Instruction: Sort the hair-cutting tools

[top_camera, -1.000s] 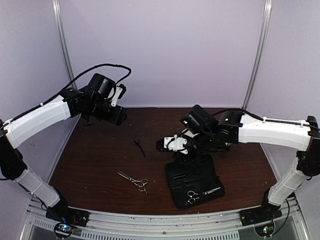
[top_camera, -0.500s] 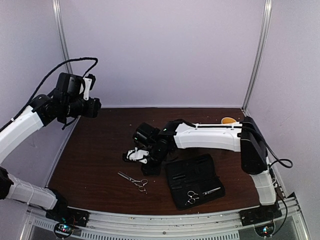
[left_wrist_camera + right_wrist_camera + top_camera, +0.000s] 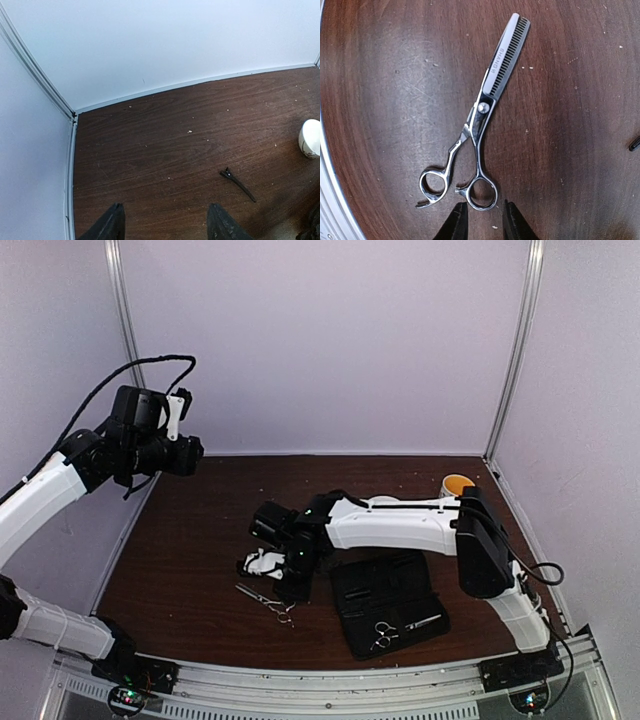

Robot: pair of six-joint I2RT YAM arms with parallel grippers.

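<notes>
Silver thinning scissors point(image 3: 485, 115) lie flat on the brown table, blades pointing away, and show in the top view as scissors point(image 3: 264, 597) left of the case. My right gripper point(image 3: 484, 226) hovers just behind their right finger ring, jaws a narrow gap apart with nothing between them; it appears in the top view as right gripper point(image 3: 262, 562). A second pair of scissors point(image 3: 381, 635) rests in the black case point(image 3: 385, 590). A thin black clip point(image 3: 238, 183) lies on the table ahead of my left gripper point(image 3: 166, 227), which is open, empty and raised at the far left point(image 3: 190, 455).
A small bowl point(image 3: 457, 483) stands at the back right, seen as bowl point(image 3: 311, 138) at the left wrist view's edge. A thin piece point(image 3: 425, 622) lies in the case beside the scissors. Walls close the table at back and sides. A dark tip point(image 3: 635, 144) pokes in at the right wrist view's edge.
My right arm has swung left from above the case and come down over the loose scissors. My left arm drew back up toward the left wall, then stayed still.
</notes>
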